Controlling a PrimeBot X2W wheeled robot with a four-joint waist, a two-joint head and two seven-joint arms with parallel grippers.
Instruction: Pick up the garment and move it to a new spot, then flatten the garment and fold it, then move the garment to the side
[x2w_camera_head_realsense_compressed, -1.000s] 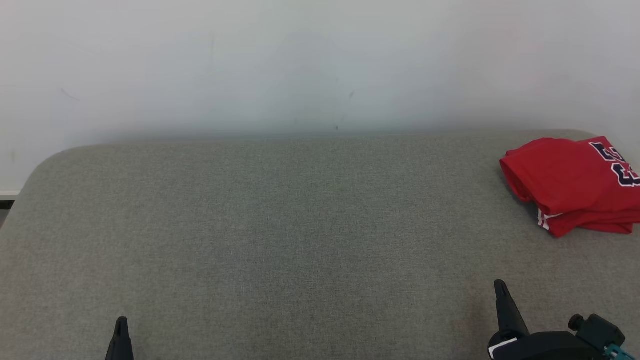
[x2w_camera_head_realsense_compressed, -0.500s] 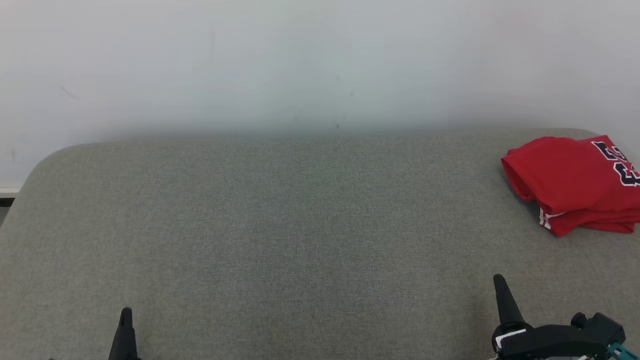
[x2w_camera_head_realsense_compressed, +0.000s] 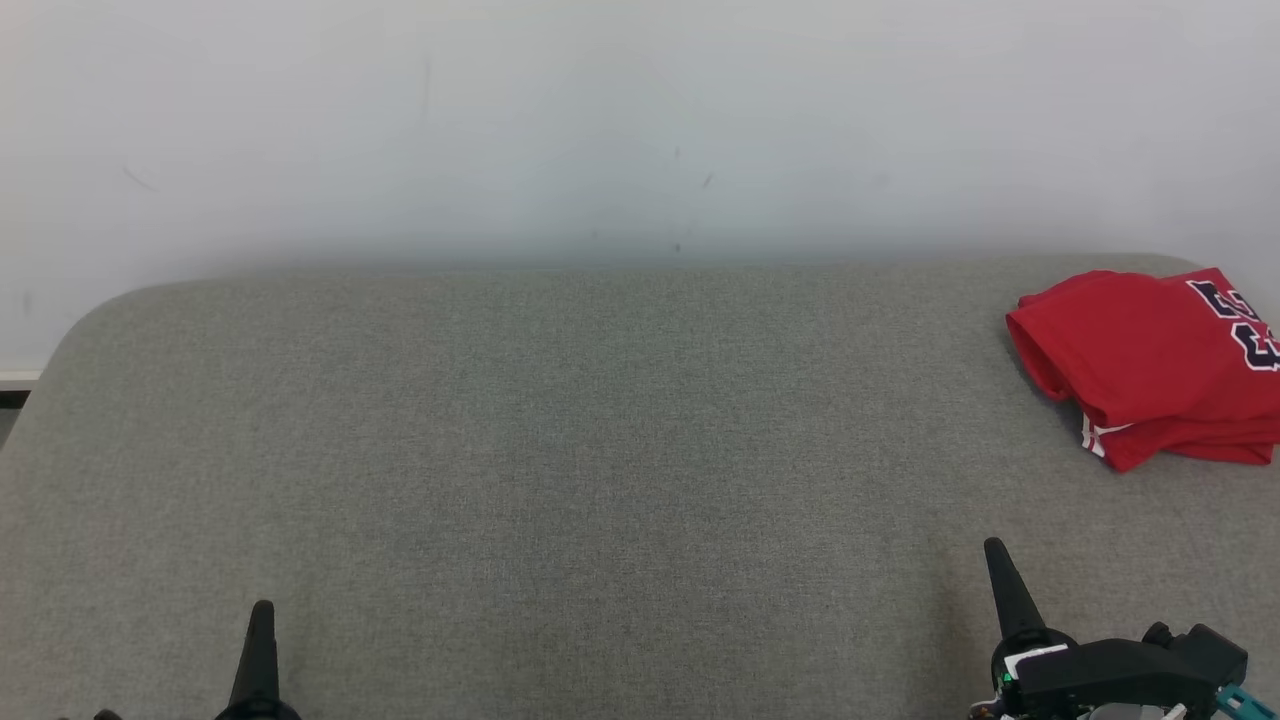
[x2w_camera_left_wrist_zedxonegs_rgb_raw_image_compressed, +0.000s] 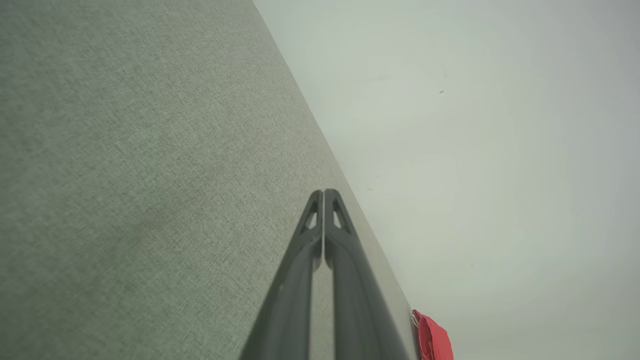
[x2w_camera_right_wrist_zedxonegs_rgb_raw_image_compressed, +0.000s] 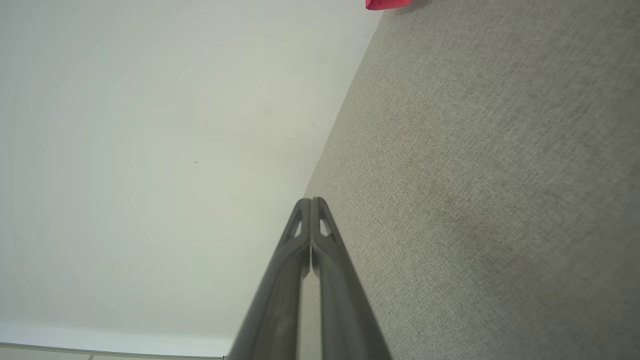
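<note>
A red garment (x2w_camera_head_realsense_compressed: 1150, 365) with dark lettering lies folded in a compact stack at the far right of the grey fabric table (x2w_camera_head_realsense_compressed: 560, 450), partly cut off by the head view's right edge. A sliver of the garment (x2w_camera_left_wrist_zedxonegs_rgb_raw_image_compressed: 432, 337) appears in the left wrist view, and its corner (x2w_camera_right_wrist_zedxonegs_rgb_raw_image_compressed: 387, 4) in the right wrist view. My left gripper (x2w_camera_head_realsense_compressed: 262, 640) is shut and empty at the lower left, far from the garment. My right gripper (x2w_camera_head_realsense_compressed: 1000, 580) is shut and empty at the lower right, well in front of the garment. Both pairs of fingers press together, as seen on the left gripper (x2w_camera_left_wrist_zedxonegs_rgb_raw_image_compressed: 323, 192) and the right gripper (x2w_camera_right_wrist_zedxonegs_rgb_raw_image_compressed: 310, 201).
A plain pale wall (x2w_camera_head_realsense_compressed: 600, 130) stands right behind the table's far edge. The table's left far corner (x2w_camera_head_realsense_compressed: 90, 320) is rounded, with a strip of floor beyond it.
Both grippers have crept a little further up the head view, and the garment has not changed its shape or place on the table.
</note>
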